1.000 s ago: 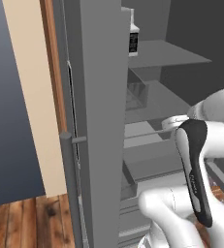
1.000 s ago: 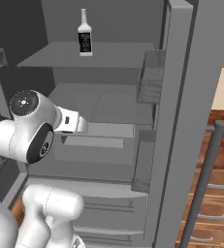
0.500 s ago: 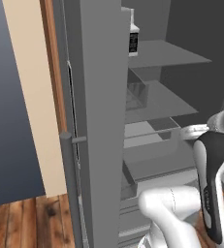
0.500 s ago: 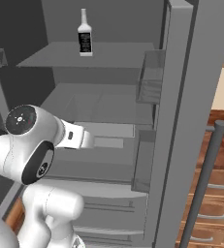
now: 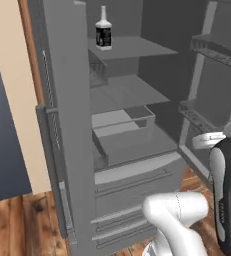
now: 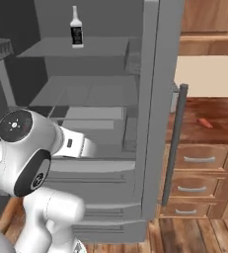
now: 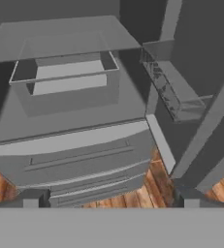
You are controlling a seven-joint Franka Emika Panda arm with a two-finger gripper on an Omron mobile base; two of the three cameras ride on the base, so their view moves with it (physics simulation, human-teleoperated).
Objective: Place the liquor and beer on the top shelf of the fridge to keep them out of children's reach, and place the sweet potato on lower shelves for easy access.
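Note:
The grey fridge stands open. On its plain top shelf the liquor stands upright, a bottle with a whitish neck and a black label. Below are the lower shelves and a translucent drawer. The sweet potato lies on the wooden counter to the right of the fridge. The beer is out of view. My gripper is open and holds nothing, facing the fridge's lower part from a distance.
The long door handle hangs in front of a wooden cabinet with drawers. Door bins line the open door on the right. There is wooden floor in front of the fridge.
The whole picture has shifted, so the base has moved and more of the fridge and the counter now shows. The arm has swung lower. The liquor stays on its shelf.

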